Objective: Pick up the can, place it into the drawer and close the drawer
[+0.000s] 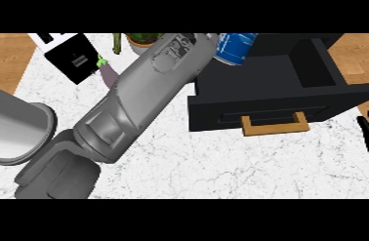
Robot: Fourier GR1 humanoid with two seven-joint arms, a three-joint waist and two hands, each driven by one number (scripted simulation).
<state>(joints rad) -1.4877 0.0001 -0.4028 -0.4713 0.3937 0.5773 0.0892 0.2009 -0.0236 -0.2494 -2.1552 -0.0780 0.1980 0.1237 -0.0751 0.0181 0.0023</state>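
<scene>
Head view: left forearm (137, 98) runs from near left to the far middle, its end against the can.
Can (236, 47): blue with a printed label, at the far-left corner of the drawer. Only part of it shows, and I cannot tell whether it stands on the surface (216, 162) or is lifted.
Left hand: hidden past the forearm's end, so I cannot tell whether it grips the can.
Right hand (362, 130): sliver at the right edge, fingers (362, 137) straight, holding nothing, resting.
Drawer (216, 113): black, standing open toward near, wooden handle (275, 125) on its front.
Handling, judged: metal can, light and stiff. Smooth sides are likely slippery, and the thin wall may dent.
Hold, judged: wrap round the mid-body, clear of both rims, kept upright.
Risk, judged: the can's base clipping the drawer's wall going in.
</scene>
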